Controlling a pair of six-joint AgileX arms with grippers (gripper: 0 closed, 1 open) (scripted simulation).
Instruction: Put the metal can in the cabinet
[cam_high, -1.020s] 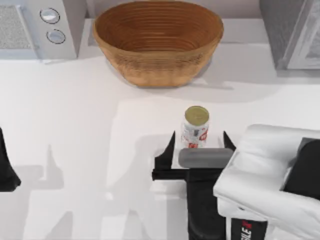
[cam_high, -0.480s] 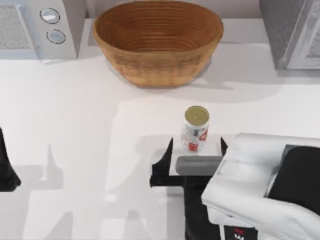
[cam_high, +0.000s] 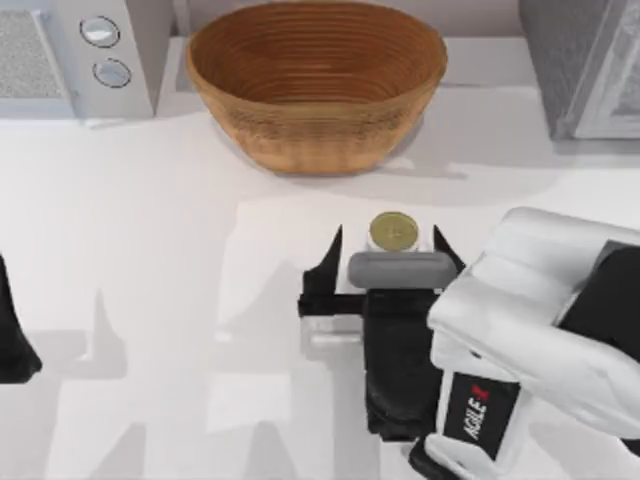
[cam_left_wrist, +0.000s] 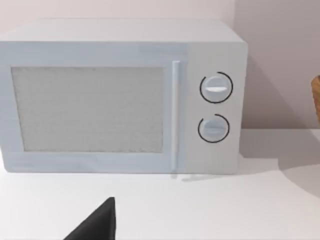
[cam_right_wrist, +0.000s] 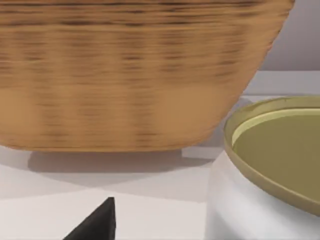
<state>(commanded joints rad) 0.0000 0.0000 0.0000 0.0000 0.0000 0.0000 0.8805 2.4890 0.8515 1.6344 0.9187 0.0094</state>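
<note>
The metal can (cam_high: 393, 231) stands upright in the middle of the table, its dull gold top showing. My right gripper (cam_high: 390, 242) is open, and its two black fingers (cam_high: 334, 248) flank the can on either side. In the right wrist view the can (cam_right_wrist: 270, 165) looms close, with one black fingertip (cam_right_wrist: 97, 222) apart from it. The grey cabinet (cam_high: 585, 70) stands at the back right corner. My left gripper (cam_high: 12, 340) is parked at the table's left edge, and one of its fingertips (cam_left_wrist: 97, 222) points toward the microwave.
A large woven basket (cam_high: 315, 80) sits at the back centre, just beyond the can. A white microwave (cam_high: 75, 55) with two dials stands at the back left. The white tabletop (cam_high: 150, 250) lies bare between the arms.
My right gripper has advanced toward the back of the table, so its fingers now sit on both sides of the can. The can and the left arm have not moved.
</note>
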